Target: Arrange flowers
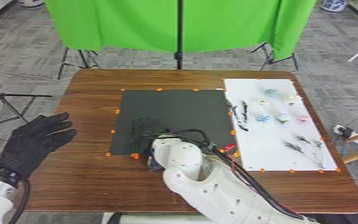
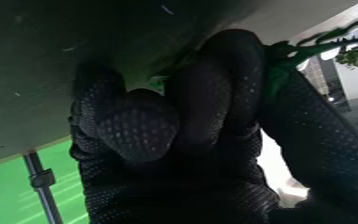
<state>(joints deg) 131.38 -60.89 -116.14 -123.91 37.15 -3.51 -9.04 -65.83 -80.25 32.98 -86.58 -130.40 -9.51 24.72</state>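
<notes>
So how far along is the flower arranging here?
Early, it seems: I can make out no finished arrangement. In hand, a green stem sits between the right hand's thumb and fingers, at the dark mat. Probably left: the pale blossoms and thin sprigs loose on the white sheet.

Brown wood bench [image 1: 87, 185] bearing two sheets

The bench has a brown, grained top. A dark sheet [image 1: 171, 107] lies flat near its middle; beside it, on the right, is a white sheet [image 1: 264, 145]. Small orange tabs [image 1: 159, 90] dot their edges. Pale flowers [image 1: 262, 118], blue, pink and cream, lie on the white sheet with dark leaves [image 1: 240, 111] and thin sprigs [image 1: 295, 147].
</notes>
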